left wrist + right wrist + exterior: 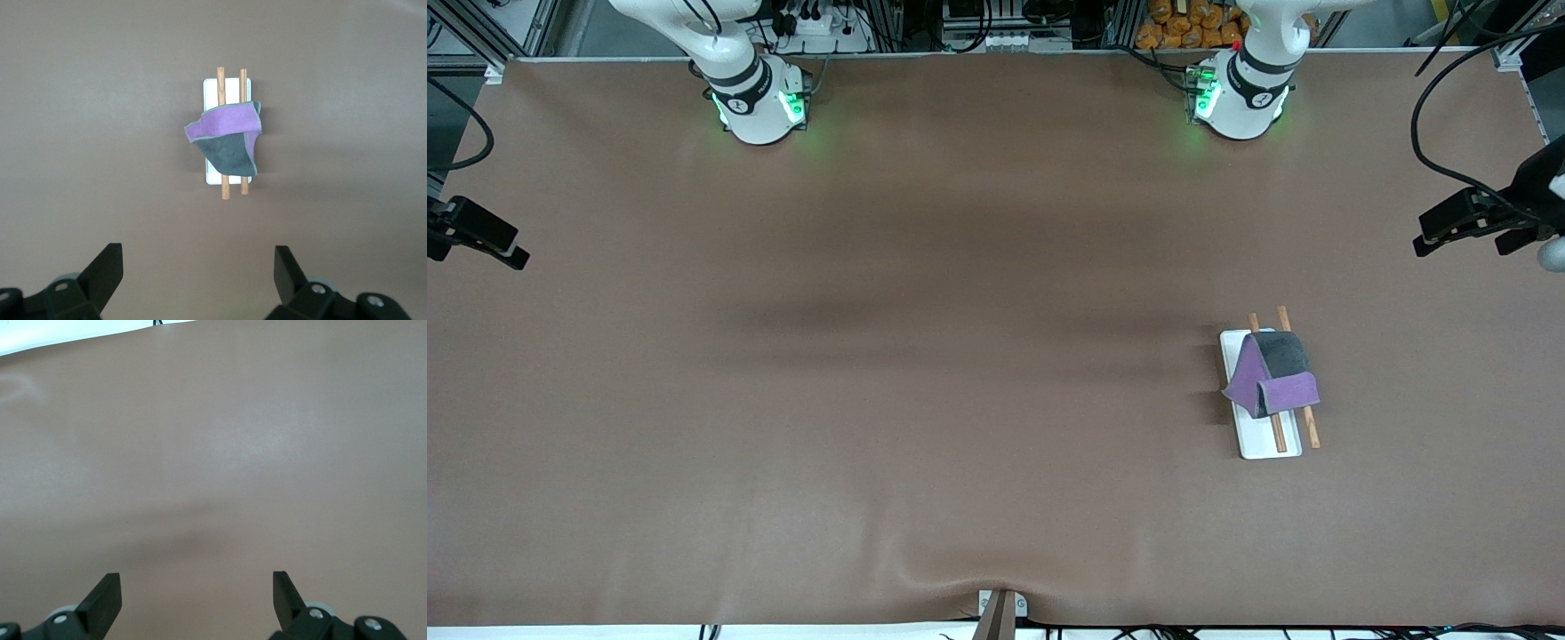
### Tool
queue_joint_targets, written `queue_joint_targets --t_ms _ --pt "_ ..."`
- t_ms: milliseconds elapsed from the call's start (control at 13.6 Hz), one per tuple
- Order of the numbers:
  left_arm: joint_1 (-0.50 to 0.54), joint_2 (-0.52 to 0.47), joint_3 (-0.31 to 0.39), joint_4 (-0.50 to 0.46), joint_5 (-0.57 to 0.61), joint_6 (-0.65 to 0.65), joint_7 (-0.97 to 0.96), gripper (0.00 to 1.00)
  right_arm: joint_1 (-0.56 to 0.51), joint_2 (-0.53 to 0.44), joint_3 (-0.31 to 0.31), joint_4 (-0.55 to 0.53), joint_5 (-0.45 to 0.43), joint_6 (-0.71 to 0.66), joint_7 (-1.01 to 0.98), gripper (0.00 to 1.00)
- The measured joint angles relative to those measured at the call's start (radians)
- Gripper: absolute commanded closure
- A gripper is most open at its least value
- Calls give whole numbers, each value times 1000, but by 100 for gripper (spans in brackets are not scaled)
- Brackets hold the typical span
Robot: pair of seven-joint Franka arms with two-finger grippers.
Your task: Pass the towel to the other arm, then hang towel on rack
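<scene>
The towel (1272, 373), purple on one face and dark grey on the other, hangs draped over the two wooden rods of the rack (1258, 440), which has a white flat base and stands toward the left arm's end of the table. Towel (227, 133) and rack (211, 175) also show in the left wrist view. My left gripper (199, 267) is open and empty, high above the table, apart from the towel. My right gripper (197, 593) is open and empty over bare table. Both grippers show in the front view, at its left and right edges.
The brown table cover (925, 356) carries only the rack. My black grippers hover at the table's two ends (476, 233) (1485, 218). A small mount (1000, 609) sits at the table edge nearest the front camera.
</scene>
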Motion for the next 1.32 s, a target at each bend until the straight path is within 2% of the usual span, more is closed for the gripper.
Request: queue_joint_targets --t_ms 294,736,1030,1325 --pt "-47 -2 47 0 8 0 -7 0 0 0 0 0 -1 -3 0 0" --pt "-64 -27 61 1 8 -19 -6 0 0 0 0 0 -2 -4 0 0" --pt "-113 -39 108 -1 8 -29 -7 0 0 0 0 0 -2 -4 0 0" --pt "-114 -35 114 -3 8 -30 -7 0 0 0 0 0 -2 -4 0 0"
